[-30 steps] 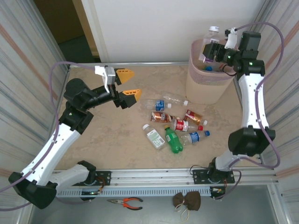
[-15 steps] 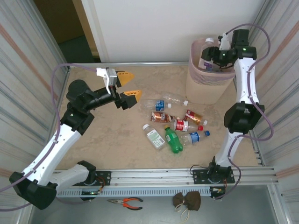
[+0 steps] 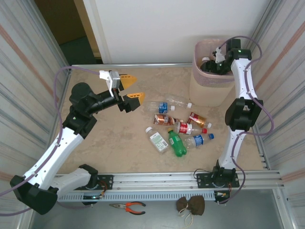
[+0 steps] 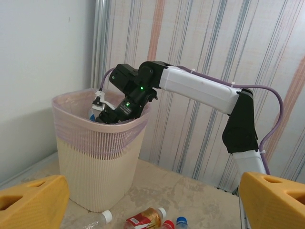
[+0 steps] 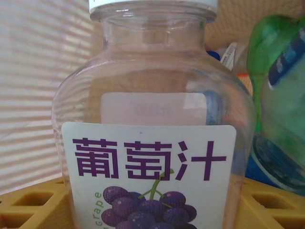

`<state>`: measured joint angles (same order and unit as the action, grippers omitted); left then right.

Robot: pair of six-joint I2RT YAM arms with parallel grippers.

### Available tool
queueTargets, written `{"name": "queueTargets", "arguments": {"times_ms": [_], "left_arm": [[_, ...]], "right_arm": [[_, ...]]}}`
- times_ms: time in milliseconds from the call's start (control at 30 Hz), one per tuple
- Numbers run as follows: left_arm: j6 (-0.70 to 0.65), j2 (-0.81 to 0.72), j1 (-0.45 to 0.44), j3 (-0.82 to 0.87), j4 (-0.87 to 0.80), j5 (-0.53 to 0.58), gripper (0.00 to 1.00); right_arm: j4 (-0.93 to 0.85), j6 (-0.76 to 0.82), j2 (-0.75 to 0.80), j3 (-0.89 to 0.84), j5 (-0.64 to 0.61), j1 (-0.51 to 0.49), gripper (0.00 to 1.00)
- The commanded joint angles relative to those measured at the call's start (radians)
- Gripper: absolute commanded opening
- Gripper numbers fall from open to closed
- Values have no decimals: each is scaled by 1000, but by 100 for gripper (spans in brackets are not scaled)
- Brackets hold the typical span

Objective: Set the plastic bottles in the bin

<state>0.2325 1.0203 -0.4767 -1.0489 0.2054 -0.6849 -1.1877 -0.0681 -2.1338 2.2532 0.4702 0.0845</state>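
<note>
The grape juice bottle [image 5: 147, 143] looks empty, so it should be light, and its thin clear wall will likely dent under a hard squeeze. The smooth round barrel could slip or twist, which makes the papered label band at the widest part a better hold than the narrow neck under the white cap. That is where the yellow right fingers [image 5: 28, 207] are pinching it, one at each side, down inside the mouth of the pale pink bin [image 3: 201, 93] at the far right of the worktop [image 3: 109, 138], with a green bottle [image 5: 281, 86] already in there beside it. The eight or so plastic bottles [image 3: 177, 143] lying on their sides in a loose cluster at the middle right of the worktop should behave the same way and will roll if nudged, so each is best taken across its barrel, square to its length. The left fingers [image 3: 135, 97] hang spread and empty above the worktop, just left of that cluster. Compared with a second ago the right arm has dropped: then the bottle stood clear above the rim with its cap poking up, half a second ago it was level with the rim, and now it sits within the bin, while the left arm has barely shifted and the cluster has not moved
</note>
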Motion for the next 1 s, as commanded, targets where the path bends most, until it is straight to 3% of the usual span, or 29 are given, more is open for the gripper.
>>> {"name": "queueTargets", "arguments": {"times_ms": [0,567,967], "left_arm": [[10,-27,11,16,15,10,92],[7,-42,10,16,-11,22,92],[10,-57,11,17,-15,25,92]], "right_arm": [[-94,38,-46,19,-20,-3,67],[-130,86,-152,65,-248,-41,81],[-99,68,-7,76,-221,-49,94]]}}
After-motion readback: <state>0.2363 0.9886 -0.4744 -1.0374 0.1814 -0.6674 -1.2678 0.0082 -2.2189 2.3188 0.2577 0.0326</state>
